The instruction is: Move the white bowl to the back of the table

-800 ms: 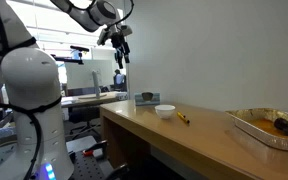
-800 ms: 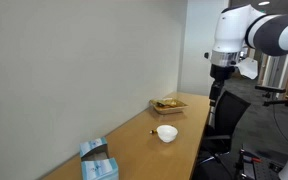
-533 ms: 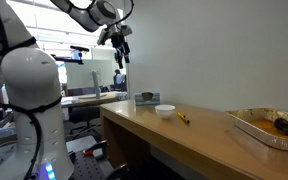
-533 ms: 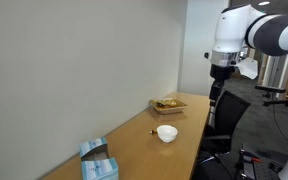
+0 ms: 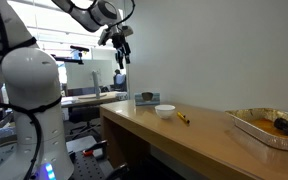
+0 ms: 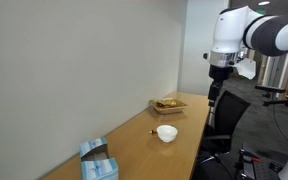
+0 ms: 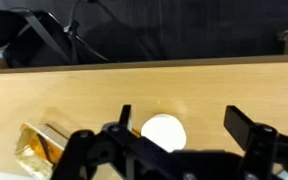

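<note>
Wooden table (image 5: 194, 132), white bowl (image 5: 165, 111) resting near one end, tool (image 5: 121, 56) raised well above, fingers spread apart

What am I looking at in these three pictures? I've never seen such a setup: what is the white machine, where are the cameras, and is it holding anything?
The white machine is a robot arm with a two-fingered gripper at its end. Two pictures come from cameras standing in the room, looking along a wooden table from opposite ends. The third comes from a camera on the arm's wrist, looking down past the dark fingers. On the table lie a white bowl, a small yellow-and-black stick, a foil tray and a blue box. The gripper hangs high above the table, open and holding nothing. In the wrist view the bowl shows far below, between the fingers.
</note>
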`<state>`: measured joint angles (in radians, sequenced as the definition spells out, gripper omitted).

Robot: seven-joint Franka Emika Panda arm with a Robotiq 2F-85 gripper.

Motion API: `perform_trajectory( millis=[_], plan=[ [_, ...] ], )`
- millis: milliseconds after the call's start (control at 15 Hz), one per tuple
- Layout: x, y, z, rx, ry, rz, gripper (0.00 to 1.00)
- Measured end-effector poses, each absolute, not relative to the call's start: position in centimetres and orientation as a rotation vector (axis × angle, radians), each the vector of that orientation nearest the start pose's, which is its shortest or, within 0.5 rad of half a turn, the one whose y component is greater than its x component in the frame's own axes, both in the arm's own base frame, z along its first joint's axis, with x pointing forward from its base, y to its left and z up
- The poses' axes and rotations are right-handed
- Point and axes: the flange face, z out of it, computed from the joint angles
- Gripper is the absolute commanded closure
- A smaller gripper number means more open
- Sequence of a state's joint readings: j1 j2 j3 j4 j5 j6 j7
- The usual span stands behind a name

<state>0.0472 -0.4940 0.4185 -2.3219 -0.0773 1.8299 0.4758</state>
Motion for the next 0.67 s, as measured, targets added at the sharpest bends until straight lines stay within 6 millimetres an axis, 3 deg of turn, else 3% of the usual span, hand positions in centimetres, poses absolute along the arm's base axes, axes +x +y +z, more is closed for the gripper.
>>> perform_trajectory(
  millis=[333,667],
  plan=[
    [40.3,18.8,47.9,-3.395,0.012,-0.148,0.0],
    [48.0,18.2,42.4,-3.372,-0.073,-0.175,0.0]
  ],
)
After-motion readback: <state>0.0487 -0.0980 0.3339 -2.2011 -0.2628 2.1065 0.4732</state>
